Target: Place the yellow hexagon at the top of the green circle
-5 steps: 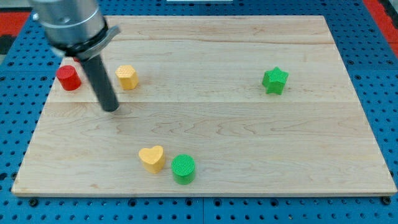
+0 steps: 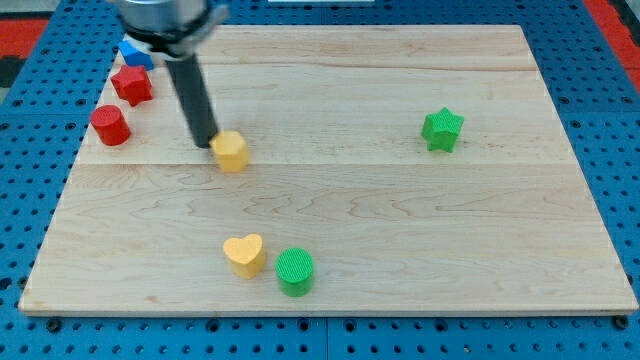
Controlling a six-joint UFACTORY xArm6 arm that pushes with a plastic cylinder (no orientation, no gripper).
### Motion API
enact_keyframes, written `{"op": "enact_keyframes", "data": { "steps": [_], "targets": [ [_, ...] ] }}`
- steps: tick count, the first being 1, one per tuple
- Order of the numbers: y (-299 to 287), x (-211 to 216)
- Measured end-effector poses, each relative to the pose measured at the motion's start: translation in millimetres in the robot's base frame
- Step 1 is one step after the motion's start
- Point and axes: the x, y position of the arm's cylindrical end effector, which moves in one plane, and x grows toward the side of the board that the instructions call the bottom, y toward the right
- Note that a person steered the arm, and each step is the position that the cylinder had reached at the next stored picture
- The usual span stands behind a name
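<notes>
The yellow hexagon (image 2: 231, 152) lies on the wooden board (image 2: 400, 220), left of centre. My tip (image 2: 204, 143) touches its upper left side. The green circle (image 2: 295, 271) sits near the board's bottom edge, well below and to the right of the hexagon. A yellow heart (image 2: 244, 254) lies right beside the circle on its left.
A green star (image 2: 441, 129) is at the right. At the far left are a red cylinder (image 2: 110, 125), a red star (image 2: 132, 85) and a blue block (image 2: 136, 53) at the board's top left corner. The arm's housing (image 2: 165, 15) hangs over the top left.
My tip has moved right and slightly up, from left of the hexagon to its upper left side. The yellow hexagon has slid down and to the right. The red star and blue block are now uncovered.
</notes>
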Motion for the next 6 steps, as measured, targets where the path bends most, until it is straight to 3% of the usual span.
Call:
{"op": "enact_keyframes", "data": {
  "steps": [1,2,3,4,5,6],
  "targets": [
    [3,-18],
    [40,8],
    [64,80],
    [76,73],
    [150,56],
    [280,57]
  ]
}}
